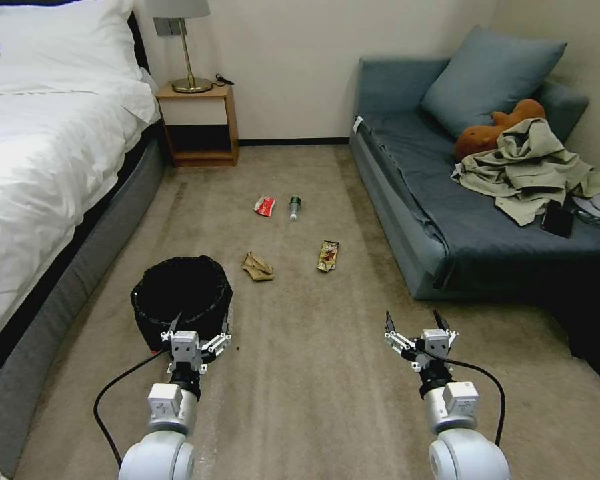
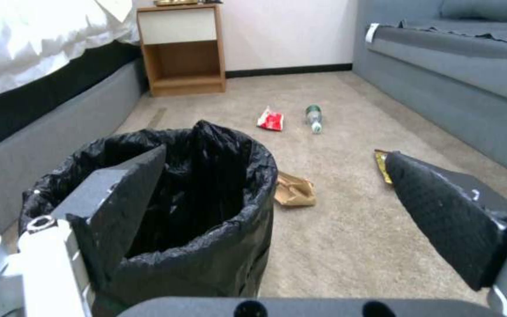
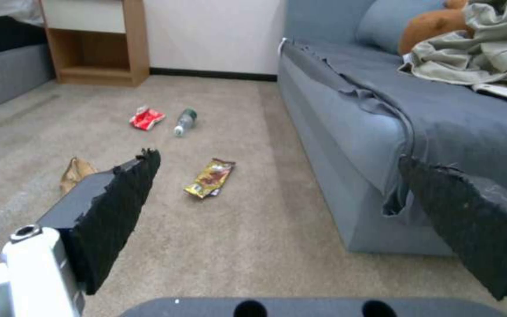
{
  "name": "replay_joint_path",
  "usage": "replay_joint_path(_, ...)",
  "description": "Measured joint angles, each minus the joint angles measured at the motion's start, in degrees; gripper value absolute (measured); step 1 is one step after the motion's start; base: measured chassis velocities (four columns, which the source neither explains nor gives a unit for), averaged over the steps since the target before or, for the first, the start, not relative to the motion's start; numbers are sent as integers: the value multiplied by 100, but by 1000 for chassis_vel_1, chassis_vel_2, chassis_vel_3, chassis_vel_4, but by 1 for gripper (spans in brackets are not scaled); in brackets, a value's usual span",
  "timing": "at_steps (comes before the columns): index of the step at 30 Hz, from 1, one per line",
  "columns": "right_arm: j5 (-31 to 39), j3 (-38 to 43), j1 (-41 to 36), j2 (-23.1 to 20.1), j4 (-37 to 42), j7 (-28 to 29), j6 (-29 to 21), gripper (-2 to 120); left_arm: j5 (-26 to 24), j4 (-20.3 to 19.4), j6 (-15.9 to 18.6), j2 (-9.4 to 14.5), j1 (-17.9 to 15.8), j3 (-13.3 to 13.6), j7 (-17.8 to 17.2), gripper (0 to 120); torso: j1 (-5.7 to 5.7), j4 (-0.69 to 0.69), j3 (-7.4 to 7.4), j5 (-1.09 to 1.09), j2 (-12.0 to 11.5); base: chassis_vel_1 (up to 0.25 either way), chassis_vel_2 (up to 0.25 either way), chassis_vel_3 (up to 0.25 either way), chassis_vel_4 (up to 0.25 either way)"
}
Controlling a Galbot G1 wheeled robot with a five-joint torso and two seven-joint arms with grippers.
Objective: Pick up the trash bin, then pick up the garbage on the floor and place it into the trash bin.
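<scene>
- Your left gripper (image 1: 201, 326) sits at the near rim of the trash bin (image 1: 180, 293), fingers spread wide and holding nothing; in the left wrist view 1 finger (image 2: 115, 193) overlaps the bin's black liner (image 2: 207, 176) while the other finger (image 2: 441, 207) stands out over bare carpet
- You see the trash bin standing upright on the carpet (image 1: 313, 373) along its bed-side edge, close to the grey bed base (image 1: 80, 267)
- Your right gripper (image 1: 415, 325) hovers over open carpet near the sofa-side edge, jaws apart and empty, well apart from every piece of garbage
- You have 4 pieces of garbage lying on the carpet between the bed and the sofa (image 1: 447, 220)
- The brown paper wad (image 1: 257, 267) lies just beside the bin, on the side toward the sofa
- The gold-brown snack packet (image 1: 327, 255) lies toward the sofa from the wad, roughly mid-carpet
- The red-and-white wrapper (image 1: 265, 206) and the small bottle (image 1: 294, 207) lie side by side farther toward the wall, the bottle on its side
- Beyond them you see the nightstand (image 1: 200, 123) against the wall at the carpet's far edge
- A beige shirt (image 1: 527, 167) and a brown plush toy (image 1: 493, 130) rest on the sofa seat
</scene>
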Motion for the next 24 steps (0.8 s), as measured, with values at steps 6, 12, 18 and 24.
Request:
replay_joint_path(6,0,0,0,0,0,0,0,100,0,0,0,0,0,0,0,100,0,0,0,0,0,0,0,0,0)
replay_joint_path(12,0,0,0,0,0,0,0,100,0,0,0,0,0,0,0,100,0,0,0,0,0,0,0,0,0)
replay_joint_path(18,0,0,0,0,0,0,0,100,0,0,0,0,0,0,0,100,0,0,0,0,0,0,0,0,0)
replay_joint_path(24,0,0,0,0,0,0,0,100,0,0,0,0,0,0,0,100,0,0,0,0,0,0,0,0,0)
